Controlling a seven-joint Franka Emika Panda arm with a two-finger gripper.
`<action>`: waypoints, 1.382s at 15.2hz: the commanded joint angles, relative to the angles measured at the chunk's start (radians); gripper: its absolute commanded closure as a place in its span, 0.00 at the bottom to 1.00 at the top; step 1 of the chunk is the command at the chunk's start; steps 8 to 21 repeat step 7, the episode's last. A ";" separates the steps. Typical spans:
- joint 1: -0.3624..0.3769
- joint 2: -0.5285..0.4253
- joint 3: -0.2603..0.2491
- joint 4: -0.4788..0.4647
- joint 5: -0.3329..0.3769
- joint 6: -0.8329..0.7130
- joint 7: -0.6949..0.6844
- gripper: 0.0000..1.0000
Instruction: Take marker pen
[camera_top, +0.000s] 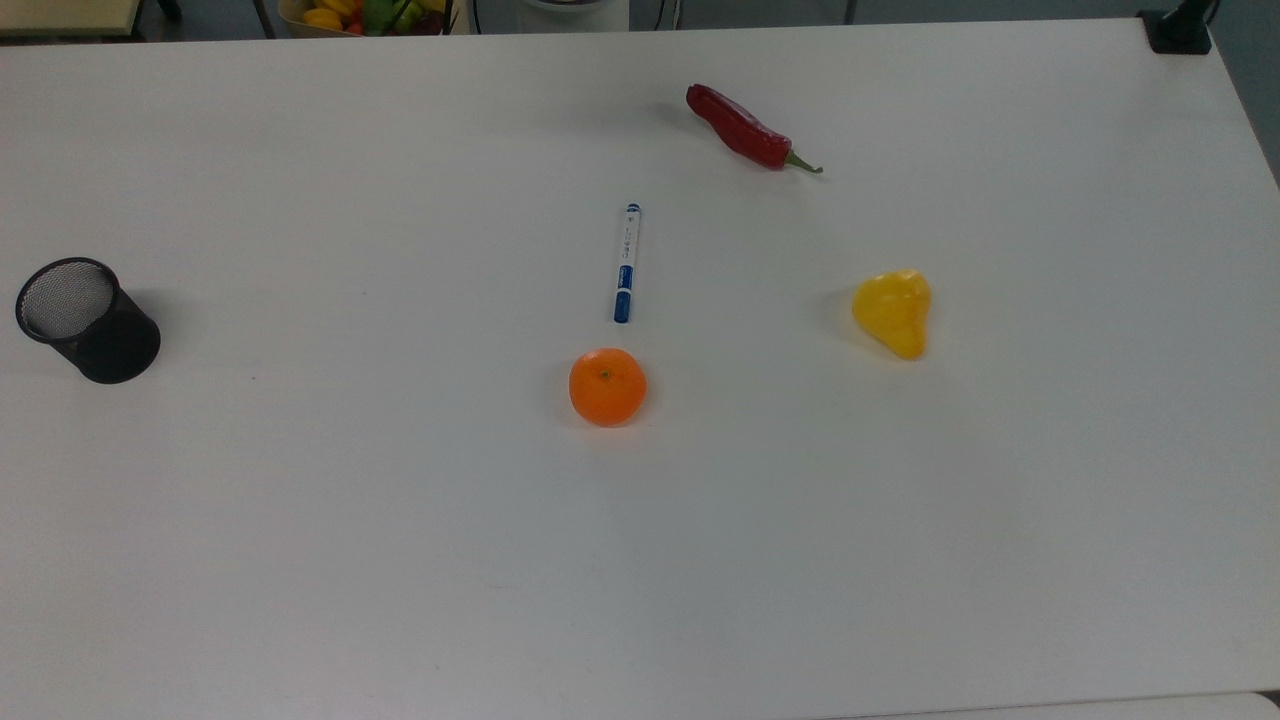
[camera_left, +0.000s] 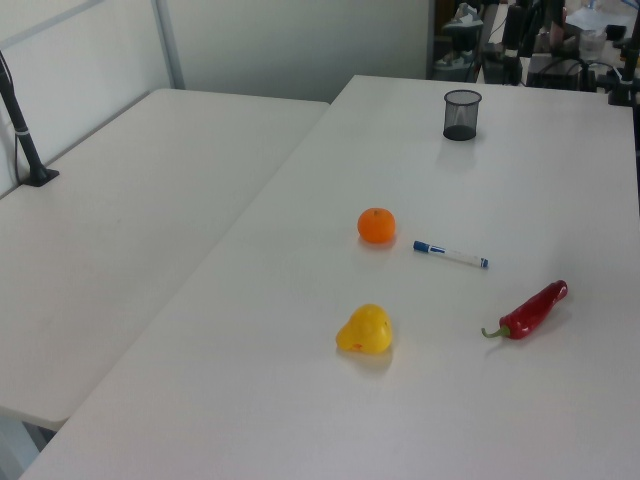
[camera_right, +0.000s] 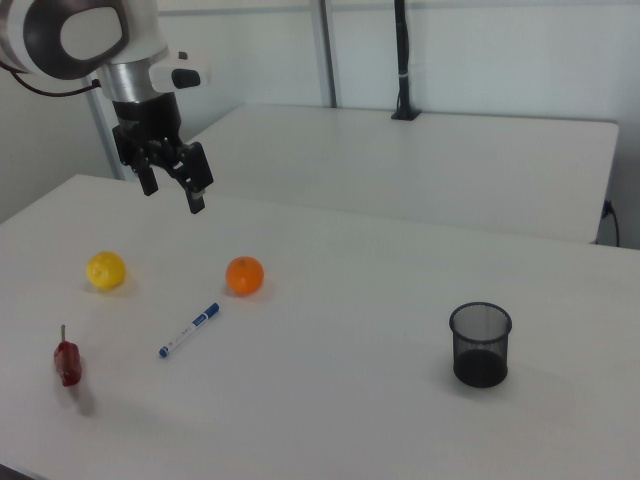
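The marker pen (camera_top: 626, 262) lies flat near the middle of the white table (camera_top: 300, 520), its white barrel ending in a blue cap toward the orange. It also lies free on the table in the left view (camera_left: 450, 256) and the right view (camera_right: 190, 329). In the right view my gripper (camera_right: 173, 192) hangs open and empty, well above the table, up and to the right view's left of the pen. Nothing touches the pen.
An orange (camera_top: 607, 386) sits just past the pen's capped end. A red chili (camera_top: 745, 128) and a yellow fruit (camera_top: 893, 312) lie toward the top view's right. A black mesh cup (camera_top: 85, 320) stands at the top view's far left. A second table (camera_right: 420, 160) adjoins.
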 joint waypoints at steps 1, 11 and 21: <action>0.005 0.075 -0.019 0.071 -0.009 0.044 -0.117 0.00; 0.011 0.075 -0.036 0.067 -0.008 0.049 -0.125 0.00; 0.011 0.075 -0.036 0.067 -0.008 0.049 -0.125 0.00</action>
